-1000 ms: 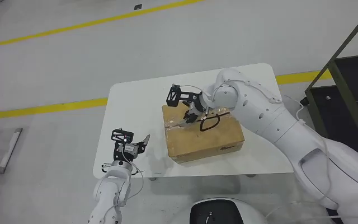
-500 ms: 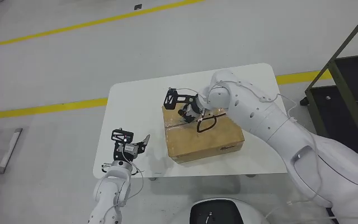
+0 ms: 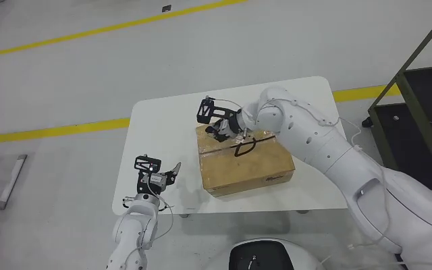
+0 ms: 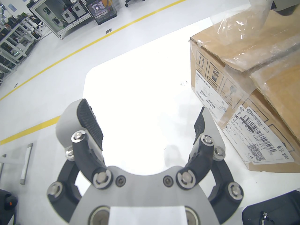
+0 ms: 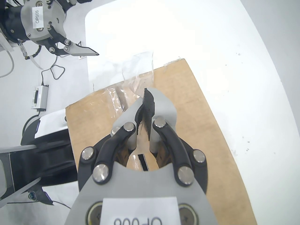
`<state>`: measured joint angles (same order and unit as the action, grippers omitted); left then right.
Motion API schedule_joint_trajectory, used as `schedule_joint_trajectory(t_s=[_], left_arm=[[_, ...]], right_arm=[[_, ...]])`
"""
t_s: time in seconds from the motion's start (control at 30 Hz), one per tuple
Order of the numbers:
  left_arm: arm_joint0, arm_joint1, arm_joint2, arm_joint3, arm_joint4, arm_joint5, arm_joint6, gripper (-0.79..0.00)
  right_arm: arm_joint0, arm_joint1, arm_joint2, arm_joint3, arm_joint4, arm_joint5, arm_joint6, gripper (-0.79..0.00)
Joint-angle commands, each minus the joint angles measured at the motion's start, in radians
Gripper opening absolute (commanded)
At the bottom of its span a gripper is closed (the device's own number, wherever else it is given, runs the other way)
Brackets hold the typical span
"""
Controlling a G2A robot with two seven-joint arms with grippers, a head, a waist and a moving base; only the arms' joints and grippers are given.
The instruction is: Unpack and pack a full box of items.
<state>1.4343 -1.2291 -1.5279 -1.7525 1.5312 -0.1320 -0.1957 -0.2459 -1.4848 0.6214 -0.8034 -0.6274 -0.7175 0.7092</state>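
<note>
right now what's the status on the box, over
Right gripper shut on tape, strip lifted off box top. Left gripper open, apart from box. Box not yet open; nothing blocking it.

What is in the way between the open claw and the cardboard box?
Nothing visible. Only white table lies between the left claw and the box. The right claw pinches clear tape on the box's top.

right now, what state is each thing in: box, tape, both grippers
cardboard box: flaps down, resting on the table
clear tape: one end peeled up off the box top, the rest stuck
right gripper: shut on the clear tape
left gripper: open, holding nothing, apart from the box
</note>
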Motion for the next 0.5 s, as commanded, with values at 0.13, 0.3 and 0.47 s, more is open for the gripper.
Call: schedule_joint_trajectory(t_s=[0.13,0.3,0.47], left_arm=[[0.004,0.0,0.003,-0.009,-0.016,-0.022,0.004,0.0],[0.005,0.002,0.001,-0.047,-0.043,-0.066,-0.009,0.0],[0.005,0.003,0.007,-0.078,-0.032,-0.065,-0.01,0.0]], right_arm=[[-0.083,0.047,0.08,-0.068,-0.025,-0.004,-0.085,-0.785],[-0.156,0.087,0.145,-0.148,-0.022,-0.029,-0.062,-0.785],[-0.207,0.115,0.199,-0.209,-0.028,-0.019,-0.056,-0.785]])
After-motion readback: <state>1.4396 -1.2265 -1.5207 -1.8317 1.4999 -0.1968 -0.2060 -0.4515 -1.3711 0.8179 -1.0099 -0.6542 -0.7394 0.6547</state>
